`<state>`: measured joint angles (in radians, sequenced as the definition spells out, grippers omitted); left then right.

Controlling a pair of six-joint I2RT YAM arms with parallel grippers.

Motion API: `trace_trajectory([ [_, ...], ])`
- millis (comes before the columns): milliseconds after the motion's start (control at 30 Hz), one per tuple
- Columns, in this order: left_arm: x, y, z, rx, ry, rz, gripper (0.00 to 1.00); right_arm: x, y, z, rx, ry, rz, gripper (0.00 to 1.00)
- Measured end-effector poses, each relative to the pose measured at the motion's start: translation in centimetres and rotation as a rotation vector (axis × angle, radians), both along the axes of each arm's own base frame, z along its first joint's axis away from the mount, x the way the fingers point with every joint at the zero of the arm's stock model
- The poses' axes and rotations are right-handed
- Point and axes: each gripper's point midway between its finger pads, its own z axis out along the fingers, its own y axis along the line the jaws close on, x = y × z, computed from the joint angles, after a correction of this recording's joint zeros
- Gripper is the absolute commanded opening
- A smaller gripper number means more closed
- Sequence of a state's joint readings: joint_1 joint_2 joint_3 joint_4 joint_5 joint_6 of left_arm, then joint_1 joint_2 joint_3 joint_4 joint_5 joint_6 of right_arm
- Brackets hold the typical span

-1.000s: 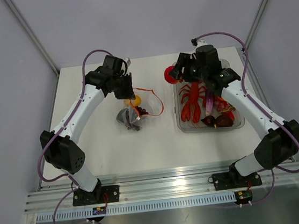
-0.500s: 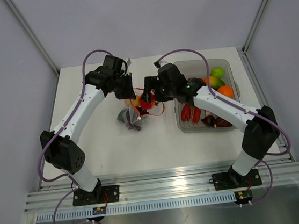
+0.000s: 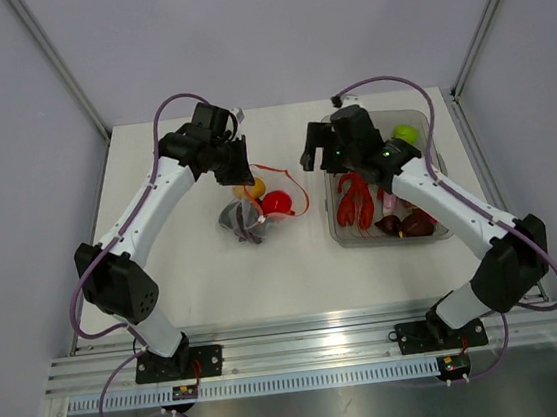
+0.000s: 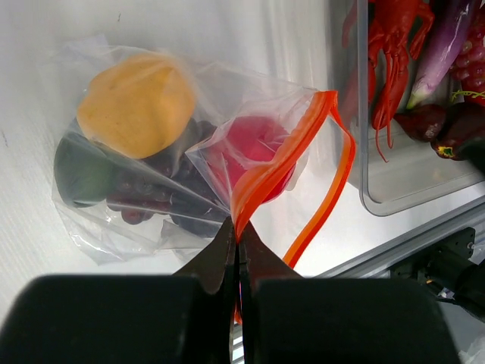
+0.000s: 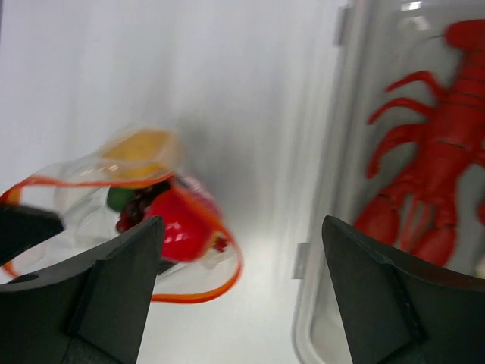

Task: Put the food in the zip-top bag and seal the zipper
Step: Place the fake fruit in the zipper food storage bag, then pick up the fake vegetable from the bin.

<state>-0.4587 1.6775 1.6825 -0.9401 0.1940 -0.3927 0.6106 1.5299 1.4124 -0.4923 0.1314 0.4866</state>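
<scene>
The left pincer [image 4: 236,227] is pinched tight on the thin orange zipper [image 4: 282,161]. Just beyond its tips the crinkled clear zip-top bag [image 4: 106,227] lies on the white desk [image 4: 227,38], holding a glossy red fruit [image 4: 254,144], dark grapes [image 4: 163,201], a green piece [image 4: 82,171] and a rounded yellow fruit [image 4: 136,106]. The right pincer [image 5: 241,227], wide apart and empty, hangs with the bag on one side and a rigid clear tub [image 5: 327,189] holding a spiky red lobster [image 5: 436,152] on the other.

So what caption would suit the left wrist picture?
Left gripper pinches the zipper of the zip-top bag, toy food already inside.
</scene>
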Motion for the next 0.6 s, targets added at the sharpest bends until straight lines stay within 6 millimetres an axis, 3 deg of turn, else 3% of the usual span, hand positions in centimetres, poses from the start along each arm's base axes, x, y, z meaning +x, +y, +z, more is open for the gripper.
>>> trace_trajectory([
  [100,0.0,-0.1,0.1,-0.007,-0.002,-0.003,0.0,1.3,-5.8,0.3,0.001,-0.01,-0.141,0.86],
  [200,0.1,-0.3,0.1,-0.013,-0.005,-0.006,0.0,1.8,-11.8,-0.6,-0.031,0.019,-0.294,0.85],
  [367,0.1,-0.4,0.1,-0.019,-0.006,-0.008,0.0,1.1,-18.5,-2.6,-0.063,0.095,-0.469,0.88],
  [500,0.1,-0.5,0.1,-0.023,-0.003,-0.009,0.0,0.2,-22.8,-4.9,-0.104,0.164,-0.574,0.84],
  [600,0.1,-0.5,0.1,-0.026,-0.002,-0.009,0.0,-0.4,-23.1,-6.5,-0.137,0.212,-0.568,0.72],
])
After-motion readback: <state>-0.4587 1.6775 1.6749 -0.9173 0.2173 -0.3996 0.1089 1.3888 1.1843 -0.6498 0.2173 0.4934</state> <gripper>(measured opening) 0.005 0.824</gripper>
